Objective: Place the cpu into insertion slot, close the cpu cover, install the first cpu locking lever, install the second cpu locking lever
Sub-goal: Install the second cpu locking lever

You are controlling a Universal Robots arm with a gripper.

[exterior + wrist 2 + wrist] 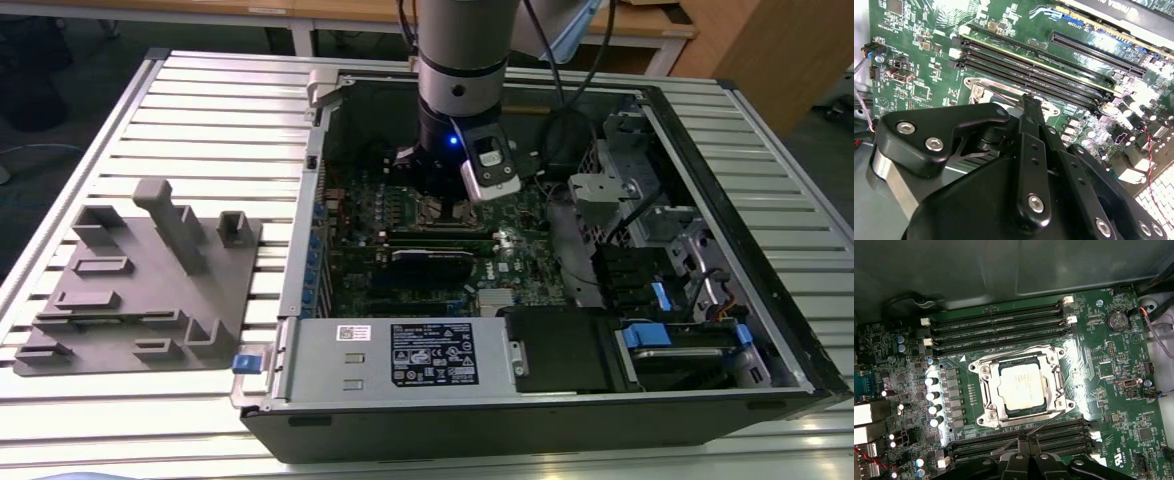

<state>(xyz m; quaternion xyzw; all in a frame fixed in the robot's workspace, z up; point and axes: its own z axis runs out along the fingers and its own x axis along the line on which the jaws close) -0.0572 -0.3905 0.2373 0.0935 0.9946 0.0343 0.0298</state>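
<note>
In the first wrist view the cpu [1023, 386], a pale silvery square, lies in its socket on the green board [1114, 405]. The cpu cover [985, 385], a thin metal frame, lies flat around it. A thin wire locking lever [1046, 421] slants up from the socket's edge past my gripper [1023, 439]. The black fingers are shut, tips together partway along the lever. They do not pinch it. In the second wrist view the gripper [1029, 100] stands at the socket's corner [976, 90]. In the exterior view the gripper [441, 195] hangs over the socket.
The board sits deep inside an open computer case [747, 250] on a slatted table [200, 120]. Memory slots [999, 330] run along both sides of the socket. A grey box with a white label [400, 355] lies at the case's front. A grey parts fixture [147, 280] stands at the exterior view's left.
</note>
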